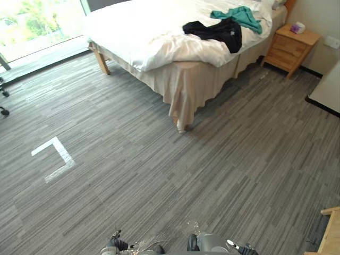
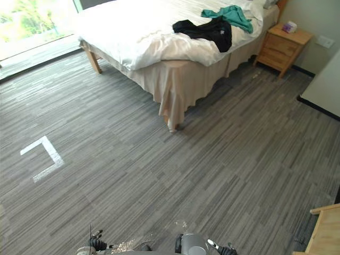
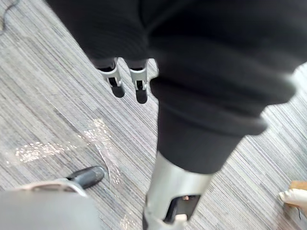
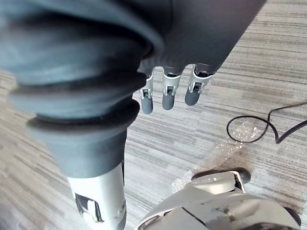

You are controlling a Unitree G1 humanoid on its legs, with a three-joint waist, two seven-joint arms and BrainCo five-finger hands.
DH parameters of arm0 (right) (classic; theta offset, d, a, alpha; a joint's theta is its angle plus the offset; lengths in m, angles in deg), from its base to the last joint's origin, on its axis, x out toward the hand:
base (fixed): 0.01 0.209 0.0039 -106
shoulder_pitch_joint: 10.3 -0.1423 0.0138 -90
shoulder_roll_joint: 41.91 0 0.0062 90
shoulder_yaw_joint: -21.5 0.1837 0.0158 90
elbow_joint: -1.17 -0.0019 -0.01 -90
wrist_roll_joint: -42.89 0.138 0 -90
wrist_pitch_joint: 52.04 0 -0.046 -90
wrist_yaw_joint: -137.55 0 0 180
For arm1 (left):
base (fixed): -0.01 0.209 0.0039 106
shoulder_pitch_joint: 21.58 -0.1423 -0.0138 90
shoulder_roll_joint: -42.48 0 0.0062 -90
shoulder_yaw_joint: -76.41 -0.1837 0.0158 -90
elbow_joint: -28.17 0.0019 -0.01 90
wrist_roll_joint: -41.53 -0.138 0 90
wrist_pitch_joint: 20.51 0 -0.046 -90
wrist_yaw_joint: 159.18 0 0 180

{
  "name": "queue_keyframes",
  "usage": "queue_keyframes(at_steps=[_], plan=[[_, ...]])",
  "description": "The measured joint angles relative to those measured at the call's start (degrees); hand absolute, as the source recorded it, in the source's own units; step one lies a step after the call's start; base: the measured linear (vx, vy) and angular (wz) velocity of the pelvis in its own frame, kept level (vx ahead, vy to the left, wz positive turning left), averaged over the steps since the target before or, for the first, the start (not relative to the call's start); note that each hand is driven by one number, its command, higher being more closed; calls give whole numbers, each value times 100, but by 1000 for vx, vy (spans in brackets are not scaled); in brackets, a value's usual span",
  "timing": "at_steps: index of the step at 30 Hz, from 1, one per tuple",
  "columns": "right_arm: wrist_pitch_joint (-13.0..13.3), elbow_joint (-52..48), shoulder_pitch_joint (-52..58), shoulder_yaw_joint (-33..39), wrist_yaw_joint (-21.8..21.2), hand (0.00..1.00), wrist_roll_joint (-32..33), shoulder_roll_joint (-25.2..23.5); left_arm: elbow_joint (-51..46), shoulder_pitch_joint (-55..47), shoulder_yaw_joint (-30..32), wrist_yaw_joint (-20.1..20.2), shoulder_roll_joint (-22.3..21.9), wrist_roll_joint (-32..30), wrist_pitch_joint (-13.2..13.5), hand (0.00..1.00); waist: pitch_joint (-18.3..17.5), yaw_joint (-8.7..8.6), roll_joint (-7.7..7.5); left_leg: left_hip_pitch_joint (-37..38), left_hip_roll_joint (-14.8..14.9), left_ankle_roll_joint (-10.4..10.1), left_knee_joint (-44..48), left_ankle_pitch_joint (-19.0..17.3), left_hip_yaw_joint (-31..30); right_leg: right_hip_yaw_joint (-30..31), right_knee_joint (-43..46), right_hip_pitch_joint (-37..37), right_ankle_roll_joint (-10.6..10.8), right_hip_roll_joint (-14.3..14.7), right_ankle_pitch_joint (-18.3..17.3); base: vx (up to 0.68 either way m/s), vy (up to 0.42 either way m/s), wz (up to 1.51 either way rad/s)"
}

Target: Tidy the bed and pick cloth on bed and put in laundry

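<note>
Approach comes first, I judge, because the bed [image 1: 133, 32] stands at the far side of the grey floor [image 1: 159, 180], well apart from the robot. Both pieces of cloth lie on it toward its far right end. A black garment [image 1: 218, 31] is spread on the white duvet [image 1: 180, 50] and reaches the bed's right edge. A teal garment [image 1: 241, 16] lies just beyond it, the two touching. The left hand [image 3: 140, 85] hangs low over the floor with its fingers straight and relaxed, holding nothing. The right hand [image 4: 168, 93] hangs the same way, open and empty. To do this step well, the robot should walk toward the bed's right side and stop in the gap between the near corner and the wooden nightstand [image 1: 289, 48]. From there the black garment would come within reach without a long lean. The beige bed skirt [image 1: 186, 90] hangs to the floor at the near corner, so the feet should stay clear of it. The nightstand is near the cloth, which leaves little room for a wide arm swing. I would take the black garment first, closing the fingers round a bunched fold rather than pressing flat. It should be lifted straight up so the duvet is not dragged along. That duvet is rumpled at the near corner and will want smoothing.
</note>
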Motion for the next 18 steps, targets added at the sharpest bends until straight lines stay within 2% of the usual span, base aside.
queue_keyframes(at_steps=[1, 2, 3, 4, 5, 6, 7, 8, 9, 10, 11, 12, 13, 14, 15, 16, 17, 18], plan=[[1, 3, -2, 0, -1, 0, 11, -1, 6, 54, -5, 15, -34, -3, 7, 0, 7, -22, 4, 43, 93, -58, -10, -10, -7, 20, -206, -181, 103, -38, 221, 409, -232, -23], [-2, 2, 8, 5, -2, 0, 49, -3, 23, 122, 1, 59, -78, -7, 17, 0, 17, -74, -72, 151, 191, -202, -27, -47, 18, 95, -654, -373, 238, -149, 606, 485, -267, -13], [1, 8, 68, 22, -5, 0, 57, -90, 113, 201, 10, 108, -84, -26, 26, 0, 46, -143, -259, 333, 200, -413, -17, -92, 68, 111, -1201, -392, 419, -353, 1035, 569, -327, 0], [-7, 11, 210, 96, -22, 0, 67, -157, 113, 205, 48, 111, -102, -56, 50, 0, 31, -147, -364, 628, 300, -488, -38, -142, 148, 88, -1276, -357, 326, -395, 1498, 725, -456, 11], [-22, 27, 224, 186, -49, 0, 55, -168, 106, 202, 90, 111, -165, -68, 99, 0, 24, -162, -331, 766, 496, -534, 36, -83, 159, 36, -909, -401, 98, -327, 1860, 740, -531, 7], [-20, 26, 238, 352, -111, 0, 34, -122, 105, 200, 225, 118, -283, -70, 135, 0, 24, -177, -111, 655, 783, -549, 480, 121, 143, -51, -386, -538, -239, -176, 1528, 603, -473, -5], [-14, 20, 237, 410, -137, 0, 33, -106, 100, 198, 270, 113, -326, -70, 138, 0, 16, -179, -41, 511, 913, -486, 853, 269, 76, -81, -282, -538, -325, -101, 1355, 590, -506, -15], [-16, 9, 232, 467, -148, 0, -15, -83, 83, 170, 344, 106, -381, -68, 134, 0, -14, -156, 26, 58, 1116, -141, 1690, 729, -164, -109, -276, -418, -433, 46, 1120, 506, -410, -18], [-18, -3, 231, 473, -146, 0, -25, -79, 56, 143, 434, 106, -406, -63, 128, 0, -13, -149, 32, -130, 1216, 16, 2173, 969, -269, -110, -367, -268, -502, 131, 1036, 691, -491, -27], [-35, -59, 249, 434, -120, 0, -65, -70, -91, 12, 504, 102, -440, -52, 118, 0, -5, -134, 31, -556, 1442, 55, 3628, 979, -485, -64, -770, 338, -678, 440, 962, 721, -437, -24], [-33, -85, 273, 385, -107, 0, -69, -68, -169, -43, 500, 100, -449, -46, 121, 0, 3, -131, 16, -677, 1463, -37, 4156, 899, -593, -43, -978, 669, -729, 564, 955, 833, -470, -34], [-16, -94, 278, 244, -98, 0, -73, -52, -379, -122, 492, 97, -472, -41, 132, 0, 10, -100, -50, -853, 1349, -274, 4843, 628, -745, 44, -1355, 1275, -730, 738, 956, 752, -398, -40], [-4, -95, 207, 13, -99, 0, -82, -18, -538, -117, 486, 93, -487, -19, 146, 0, 9, -15, -179, -1164, 1080, -282, 5254, 299, -777, 242, -1649, 1681, -737, 813, 960, 586, -288, -47], [-2, -93, 143, -88, -98, 0, -93, -8, -604, -84, 479, 90, -493, 11, 153, 0, -12, 38, -177, -1362, 908, -262, 5365, 119, -762, 342, -1766, 1832, -737, 824, 960, 543, -242, -70], [12, -94, -31, -238, -99, 0, -168, 5, -772, -81, 479, 64, -526, 116, 190, 0, 8, 132, -280, -1790, 552, -202, 5358, -181, -681, 575, -1984, 2071, -737, 821, 960, 515, -183, -74], [14, -90, -145, -277, -103, 0, -242, 21, -839, -71, 461, 53, -550, 191, 208, 0, -2, 218, -249, -2081, 331, -155, 5144, -324, -603, 679, -2128, 2234, -736, 809, 960, 598, -167, -89], [6, -95, -309, -278, -99, 0, -284, 14, -906, -85, 424, 50, -578, 406, 241, 0, 38, 270, -314, -2449, -63, -100, 4312, -369, -543, 754, -2332, 2550, -686, 766, 930, 591, -94, -61], [9, -102, -327, -280, -93, 0, -284, -5, -918, -74, 402, 46, -575, 467, 269, 0, 38, 285, -311, -2522, -199, -95, 3876, -362, -464, 755, -2412, 2707, -590, 727, 868, 613, -33, -44]])
